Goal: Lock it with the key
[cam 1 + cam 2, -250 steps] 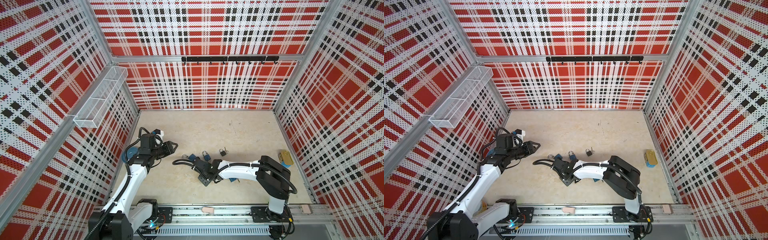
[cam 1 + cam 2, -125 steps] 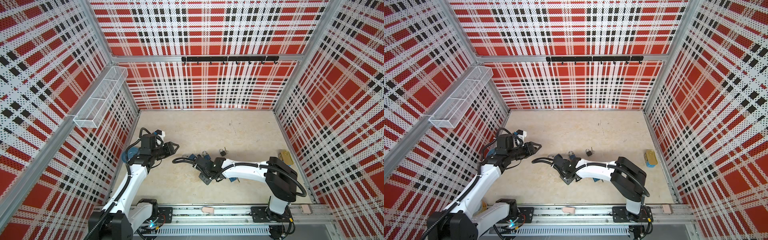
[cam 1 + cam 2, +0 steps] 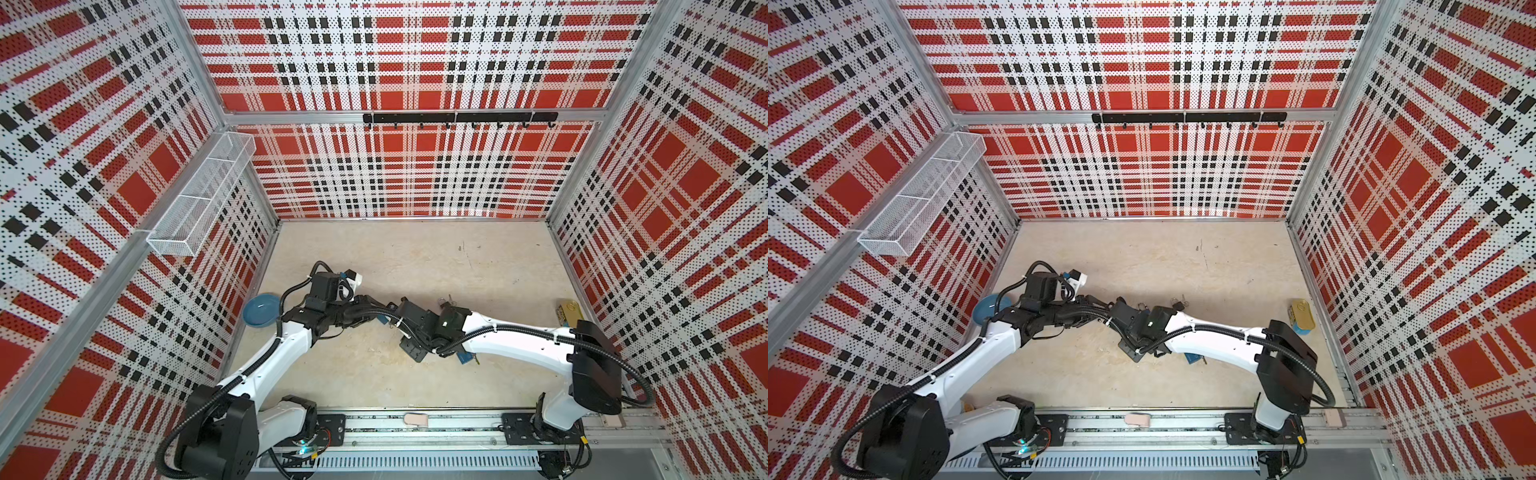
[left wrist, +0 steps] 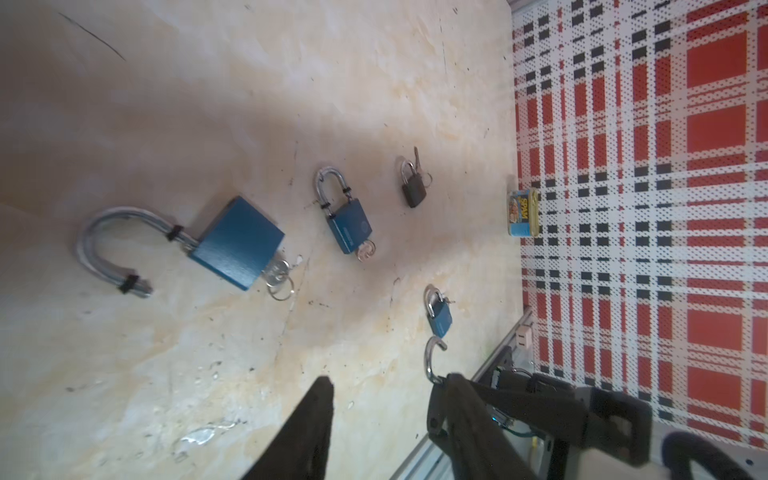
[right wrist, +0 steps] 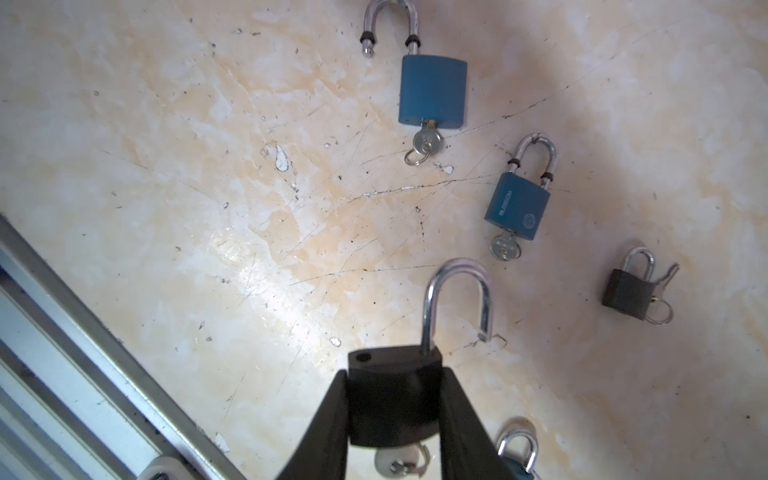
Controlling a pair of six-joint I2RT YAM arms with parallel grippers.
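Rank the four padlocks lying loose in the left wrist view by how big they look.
1. large blue padlock, shackle open
2. middle blue padlock
3. small dark padlock and small blue padlock: these look alike, and both lie farther from the camera, so they are left unranked.

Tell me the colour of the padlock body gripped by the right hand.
The padlock body is black; clearest in the right wrist view.

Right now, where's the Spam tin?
In a top view, the Spam tin sits at the table's right edge, close to the plaid wall.
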